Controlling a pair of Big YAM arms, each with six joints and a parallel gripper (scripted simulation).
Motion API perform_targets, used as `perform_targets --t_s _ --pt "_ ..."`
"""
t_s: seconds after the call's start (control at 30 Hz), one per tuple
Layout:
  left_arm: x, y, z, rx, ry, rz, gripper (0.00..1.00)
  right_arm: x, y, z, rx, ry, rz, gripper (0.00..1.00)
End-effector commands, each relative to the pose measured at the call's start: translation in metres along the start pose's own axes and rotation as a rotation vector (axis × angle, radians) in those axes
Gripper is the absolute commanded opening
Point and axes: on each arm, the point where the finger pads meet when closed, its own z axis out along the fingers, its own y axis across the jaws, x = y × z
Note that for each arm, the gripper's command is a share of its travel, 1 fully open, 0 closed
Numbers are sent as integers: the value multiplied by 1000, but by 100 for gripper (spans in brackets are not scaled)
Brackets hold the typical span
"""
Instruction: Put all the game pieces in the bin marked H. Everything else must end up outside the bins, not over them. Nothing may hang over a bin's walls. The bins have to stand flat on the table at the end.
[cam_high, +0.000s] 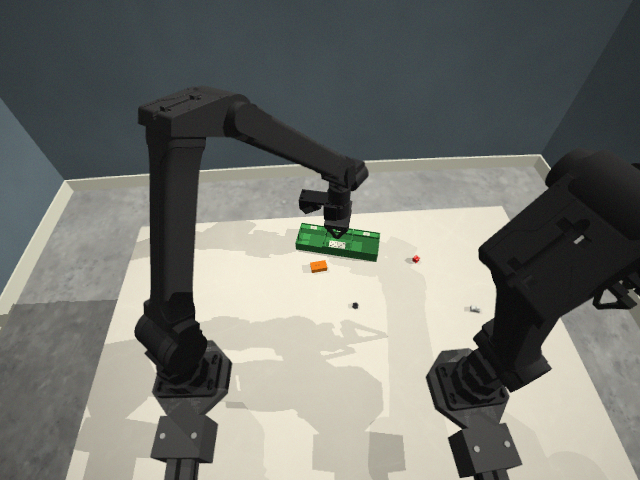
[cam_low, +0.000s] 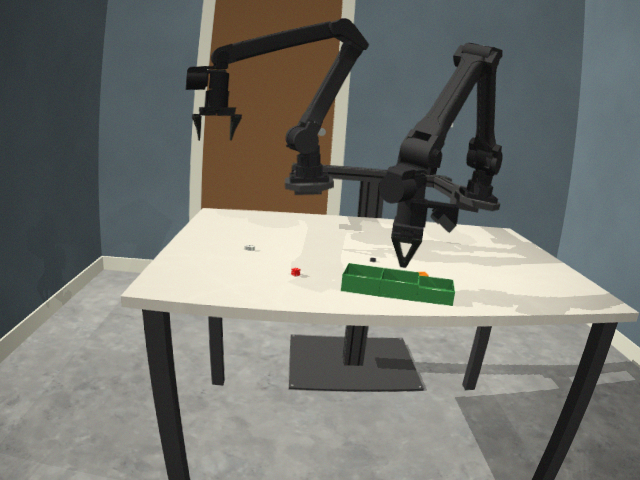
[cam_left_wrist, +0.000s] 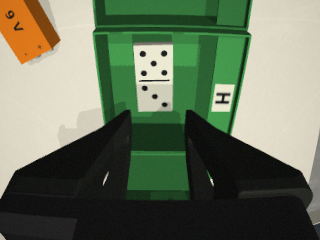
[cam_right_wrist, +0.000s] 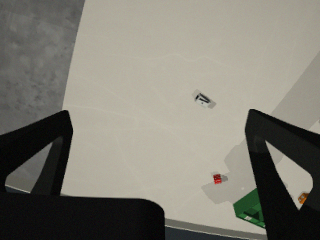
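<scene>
Two grippers stood above table height. The left gripper was positioned over the middle compartment of the green bins, its fingers partly apart with nothing between them. A domino lay inside that compartment, below the fingertips and beside the label H. From the left gripper, the orange 9 V battery lay toward the arm bases, outside the bins; a small dark object lay farther that way. The red die rested to this gripper's right, on the table. The right gripper was raised, wide apart and unloaded; a small grey-and-white object lay on the table at a lower level than its fingers.
</scene>
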Motion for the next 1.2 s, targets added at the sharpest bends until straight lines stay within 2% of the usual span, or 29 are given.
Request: perform_targets --t_s 0.0,0.37,0.4,0.43,0.5,0.53,0.73,0.8,0.9,1.13,1.17 --pt "6 -12 -9 28 11 -3 31 -2 -5 -5 -2 0 19 100" --pt "6 -11 -9 28 11 -3 31 -2 -5 -5 -2 0 19 100" --pt "11 -3 2 14 3 0 31 -2 -5 -5 -2 0 19 100" --pt "6 -11 -9 28 11 -3 31 -2 -5 -5 -2 0 19 100" --pt "6 -11 -9 28 11 -3 31 -2 -5 -5 -2 0 19 100" --pt "11 -2 1 17 4 0 31 -2 -5 -5 -2 0 19 100" --pt "12 -2 3 10 1 1 31 -2 -5 -5 -2 0 19 100" --pt "7 -11 -8 28 11 -3 31 -2 -5 -5 -2 0 19 100" --pt "42 -10 -6 20 6 172 30 -2 -5 -5 -2 0 19 100" --pt "101 -7 -11 9 1 352 30 -2 -5 -5 -2 0 19 100" --pt "101 -7 -11 9 1 352 30 -2 -5 -5 -2 0 19 100"
